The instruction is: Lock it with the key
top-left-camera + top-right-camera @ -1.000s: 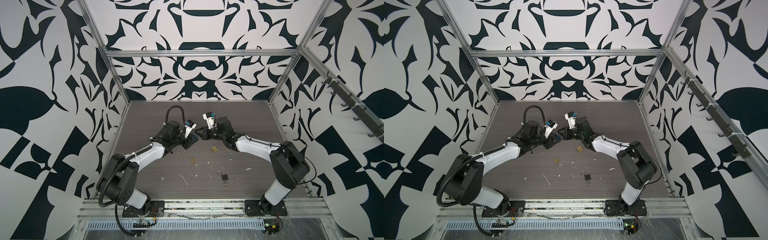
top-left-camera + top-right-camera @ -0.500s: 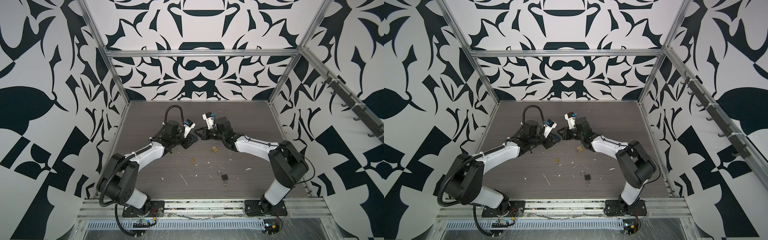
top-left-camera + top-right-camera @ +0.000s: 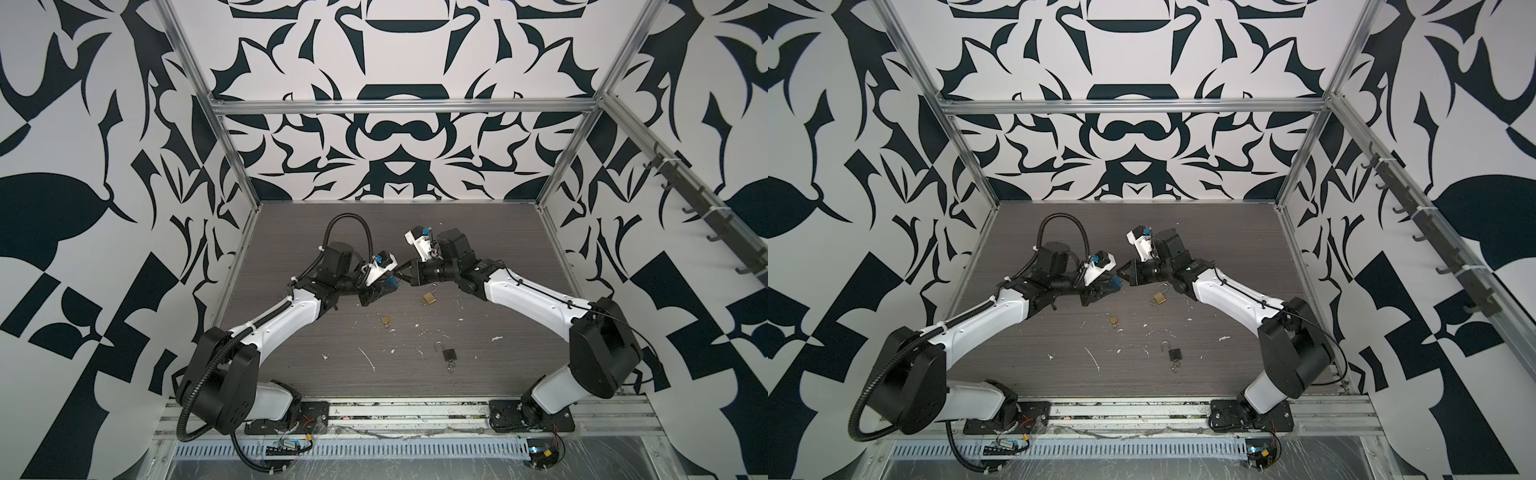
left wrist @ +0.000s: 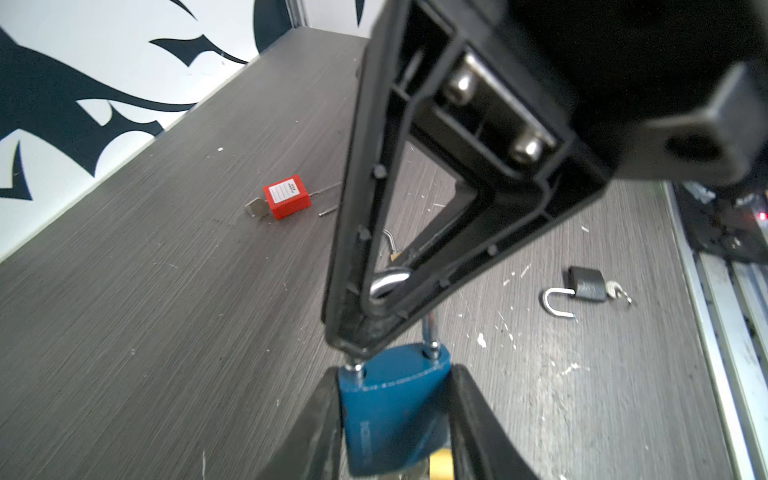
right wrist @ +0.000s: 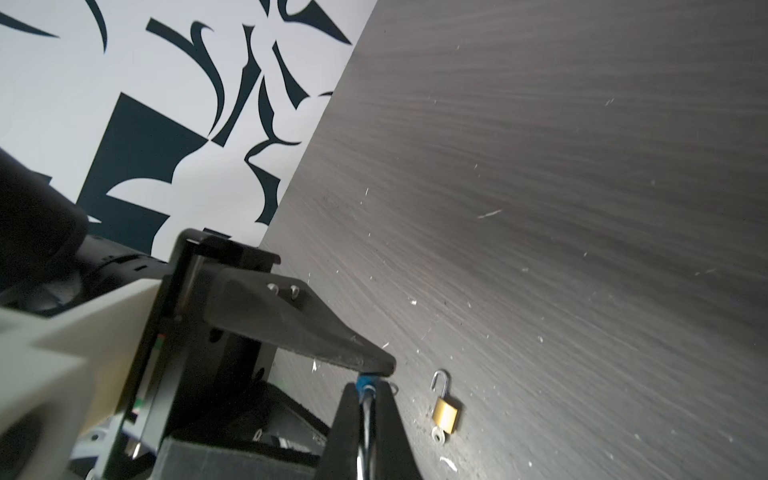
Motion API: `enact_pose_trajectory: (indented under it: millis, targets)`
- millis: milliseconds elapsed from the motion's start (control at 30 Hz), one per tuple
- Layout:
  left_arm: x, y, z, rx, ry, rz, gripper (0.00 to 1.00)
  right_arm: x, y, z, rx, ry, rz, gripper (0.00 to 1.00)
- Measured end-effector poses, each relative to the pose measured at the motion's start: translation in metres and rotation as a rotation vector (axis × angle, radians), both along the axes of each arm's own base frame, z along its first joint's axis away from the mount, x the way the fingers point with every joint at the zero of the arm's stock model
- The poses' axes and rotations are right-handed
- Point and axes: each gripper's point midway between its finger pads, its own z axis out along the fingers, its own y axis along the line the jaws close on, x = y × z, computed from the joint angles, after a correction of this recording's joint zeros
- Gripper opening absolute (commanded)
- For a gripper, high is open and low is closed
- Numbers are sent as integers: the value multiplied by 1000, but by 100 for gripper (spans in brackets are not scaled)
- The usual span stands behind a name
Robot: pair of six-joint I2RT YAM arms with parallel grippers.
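Observation:
A blue padlock [image 4: 395, 415] hangs above the table between both grippers; in both top views it shows as a blue spot [image 3: 390, 284] [image 3: 1115, 282]. My left gripper [image 4: 395, 370] [image 3: 384, 286] is shut on its body, one finger on each side. My right gripper [image 5: 368, 388] [image 3: 405, 276] is shut on the silver shackle [image 4: 388, 282], its black finger [image 4: 361, 208] filling the middle of the left wrist view. A yellow bit [image 4: 440, 465] shows under the padlock body; I cannot tell whether it is the key.
On the grey table lie an open brass padlock [image 3: 429, 297] [image 5: 445, 411] with its key, a smaller brass padlock [image 3: 384, 320], an open black padlock [image 3: 449, 354] [image 4: 586, 284] and a red padlock [image 4: 286, 197]. White scraps litter the table's middle. Patterned walls enclose three sides.

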Motion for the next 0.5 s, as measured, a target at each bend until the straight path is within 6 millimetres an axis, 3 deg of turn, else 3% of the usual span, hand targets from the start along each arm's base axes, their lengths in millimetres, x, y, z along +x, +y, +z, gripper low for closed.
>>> enact_pose_trajectory:
  millis: [367,500]
  targets:
    - [-27,-1,-14,157,-166,-177,0,-33,-8,-16,-45,130,95,0]
    - [-31,-2,-16,191,-203,-215,0,-39,-12,-18,-59,157,110,9]
